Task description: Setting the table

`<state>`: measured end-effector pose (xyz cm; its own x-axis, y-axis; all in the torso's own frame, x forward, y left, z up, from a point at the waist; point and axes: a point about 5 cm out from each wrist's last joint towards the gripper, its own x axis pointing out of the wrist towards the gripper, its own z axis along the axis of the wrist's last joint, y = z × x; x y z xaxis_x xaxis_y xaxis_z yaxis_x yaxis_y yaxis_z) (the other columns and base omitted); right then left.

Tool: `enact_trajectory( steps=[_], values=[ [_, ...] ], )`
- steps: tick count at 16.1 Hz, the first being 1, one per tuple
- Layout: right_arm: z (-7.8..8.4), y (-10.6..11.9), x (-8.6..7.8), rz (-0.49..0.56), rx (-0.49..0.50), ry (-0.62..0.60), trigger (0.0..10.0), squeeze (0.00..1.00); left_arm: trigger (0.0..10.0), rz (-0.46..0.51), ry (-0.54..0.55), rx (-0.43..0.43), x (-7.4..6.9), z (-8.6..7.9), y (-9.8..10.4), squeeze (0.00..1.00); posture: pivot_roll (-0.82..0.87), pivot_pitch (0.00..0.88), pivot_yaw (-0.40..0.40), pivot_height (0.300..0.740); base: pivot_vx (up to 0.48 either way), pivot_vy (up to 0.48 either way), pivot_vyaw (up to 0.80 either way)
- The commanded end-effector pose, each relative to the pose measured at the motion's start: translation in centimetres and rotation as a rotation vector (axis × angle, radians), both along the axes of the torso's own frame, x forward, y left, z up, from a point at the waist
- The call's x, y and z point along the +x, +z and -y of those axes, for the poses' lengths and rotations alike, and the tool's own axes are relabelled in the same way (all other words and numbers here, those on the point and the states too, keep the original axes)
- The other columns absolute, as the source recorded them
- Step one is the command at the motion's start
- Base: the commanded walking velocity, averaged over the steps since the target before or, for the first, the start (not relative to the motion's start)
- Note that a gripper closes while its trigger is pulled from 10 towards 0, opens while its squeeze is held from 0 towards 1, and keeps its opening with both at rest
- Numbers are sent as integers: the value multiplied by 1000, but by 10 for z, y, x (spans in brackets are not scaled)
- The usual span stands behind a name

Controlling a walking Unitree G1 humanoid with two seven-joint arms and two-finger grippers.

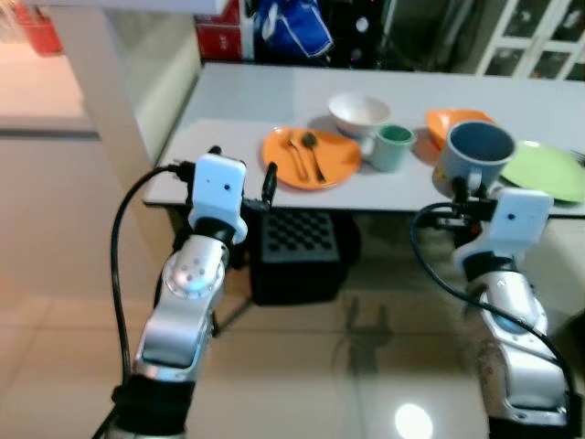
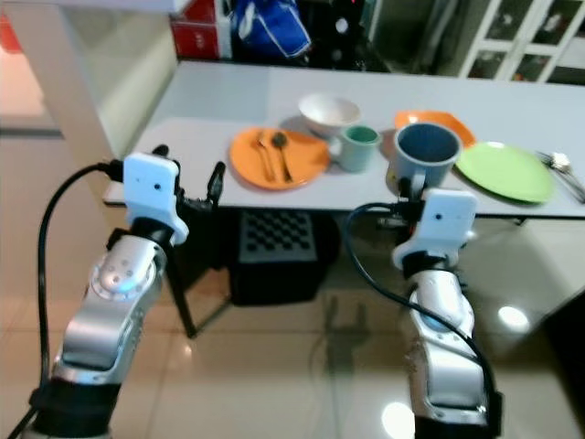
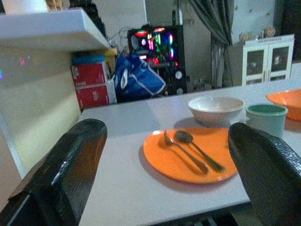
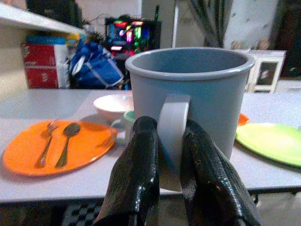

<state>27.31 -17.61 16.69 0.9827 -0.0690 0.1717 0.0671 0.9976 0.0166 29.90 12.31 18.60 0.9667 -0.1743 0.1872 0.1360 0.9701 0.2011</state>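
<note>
The right gripper (image 4: pixel 171 162) is clamping the handle of a blue-grey mug (image 1: pixel 479 154), with both black fingers (image 4: pixel 136 174) pressing against the handle from either side. The mug is held upright above the near edge of the grey table (image 1: pixel 238 101), at its right half; its base is not touching the tabletop. The left gripper (image 3: pixel 174 179) is hovering in front of the near left part of the table, and its fingers are standing wide apart with nothing between them. An orange plate (image 1: pixel 311 157) is lying on the table ahead of the left gripper, and a fork (image 3: pixel 184 151) and a spoon (image 3: pixel 197 148) are resting side by side on it. Just beyond the plate, a white bowl (image 1: pixel 358 113) is standing, and a teal cup (image 1: pixel 393 147) is standing to the right of the plate, near the bowl. A second orange dish (image 1: pixel 454 123) is lying behind the mug, and a green plate (image 1: pixel 546 171) is lying to the right of the mug. Under the table, a black perforated box (image 1: pixel 294 245) is standing on the glossy tiled floor (image 1: pixel 320 366).
</note>
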Motion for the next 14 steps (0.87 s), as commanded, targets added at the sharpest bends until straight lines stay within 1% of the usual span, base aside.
enact_trajectory(
  steps=[1,9,10,11,14],
  values=[
    [2,6,1,21,1,-4,10000,0,10000,13,-4,0,2,1,5,184,-40,0,-12,740,0,-409,0],
    [-1,3,2,4,15,13,10000,0,10000,7,-10,13,2,3,3,176,-39,0,-16,740,0,-401,0],
    [-1,3,2,2,18,15,10000,0,10000,-7,-8,26,2,3,2,90,-38,0,-17,740,0,0,0],
    [-1,2,2,-5,19,17,10000,0,10000,1,-17,21,2,5,3,71,-38,0,-17,740,0,0,0],
    [-5,-1,2,-22,34,37,10000,0,10000,7,-69,14,1,9,5,71,-35,0,-12,740,0,0,0]
  ],
)
